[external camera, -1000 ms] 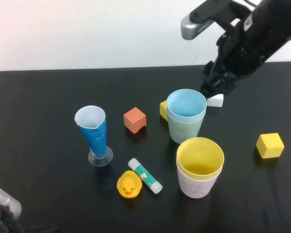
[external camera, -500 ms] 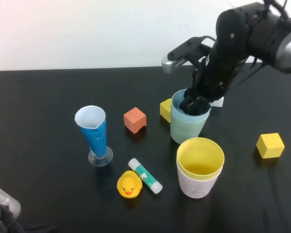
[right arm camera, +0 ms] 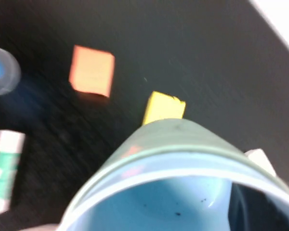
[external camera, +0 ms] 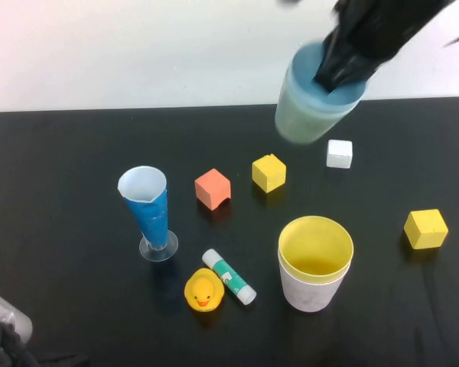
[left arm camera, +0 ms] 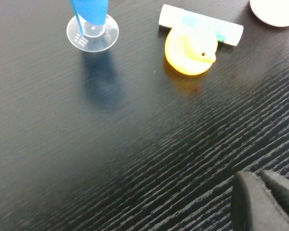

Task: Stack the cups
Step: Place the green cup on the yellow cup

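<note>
High view
Right gripper (external camera: 343, 70): above the far right part of the counter, one finger down inside the light blue cup (external camera: 321, 88), pinching the rim of the nested pair.
Lifted pair: light blue cup sits inside the pale green cup (external camera: 302, 122); both hang tilted in the air, clear of the black counter (external camera: 76, 153), over its far edge.
Second pair: yellow cup (external camera: 316, 248) nested in the pale pink cup (external camera: 312, 290), upright near the front edge, right of centre.
Blocks: small yellow cube (external camera: 268, 173) and orange block (external camera: 213, 188) near the counter's middle; white block (external camera: 339, 153) toward the far edge; larger yellow cube (external camera: 425, 228) near the right edge.
Tall blue glass (external camera: 148, 210): upright on a clear round foot, left of centre.
Rubber duck (external camera: 203, 290) and glue stick (external camera: 229, 276): just beside each other near the front edge.

Left wrist view
Left gripper (left arm camera: 265, 199): low over the counter by the front-left corner, dark fingers close together, holding nothing.
Seen ahead: foot of the blue glass (left arm camera: 92, 32), duck (left arm camera: 190, 49) touching the glue stick (left arm camera: 201, 24), base of the pink cup (left arm camera: 275, 9).

Right wrist view
Cups: blue cup (right arm camera: 168, 202) inside the green cup (right arm camera: 183, 139), its rim filling the near field, gripped at one side.
Below: orange block (right arm camera: 91, 70), yellow cube (right arm camera: 164, 108), glue stick (right arm camera: 5, 171), white block (right arm camera: 260, 161), all blurred.
</note>
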Available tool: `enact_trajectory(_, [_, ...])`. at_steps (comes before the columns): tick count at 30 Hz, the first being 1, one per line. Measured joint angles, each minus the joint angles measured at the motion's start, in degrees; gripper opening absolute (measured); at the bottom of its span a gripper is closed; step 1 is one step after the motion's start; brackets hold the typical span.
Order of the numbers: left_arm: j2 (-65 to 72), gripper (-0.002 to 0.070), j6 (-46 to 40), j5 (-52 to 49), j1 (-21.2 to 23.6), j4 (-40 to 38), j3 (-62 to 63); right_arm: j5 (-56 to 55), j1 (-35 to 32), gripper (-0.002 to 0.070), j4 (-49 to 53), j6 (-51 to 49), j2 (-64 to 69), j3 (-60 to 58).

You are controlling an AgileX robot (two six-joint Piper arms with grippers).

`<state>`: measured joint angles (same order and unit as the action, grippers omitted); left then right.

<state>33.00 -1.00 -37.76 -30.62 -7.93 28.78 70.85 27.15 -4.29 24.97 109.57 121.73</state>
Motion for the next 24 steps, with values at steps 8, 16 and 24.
enact_trajectory(8, [0.0, 0.0001, 0.0, 0.0, 0.0, 0.09, 0.0, 0.49, 0.55, 0.0058, -6.67, 3.92, -15.25, -19.55])
enact_trajectory(16, [0.0, 0.0001, 0.0, 0.1, 0.0, 0.21, 0.0, 0.12, 0.59, 0.0055, -9.42, 5.27, -14.78, -30.22])
enact_trajectory(24, [0.0, 0.0001, 0.14, 0.1, 0.0, 0.65, 0.0, -0.66, 0.59, 0.0066, -10.81, 6.23, -12.86, -30.33])
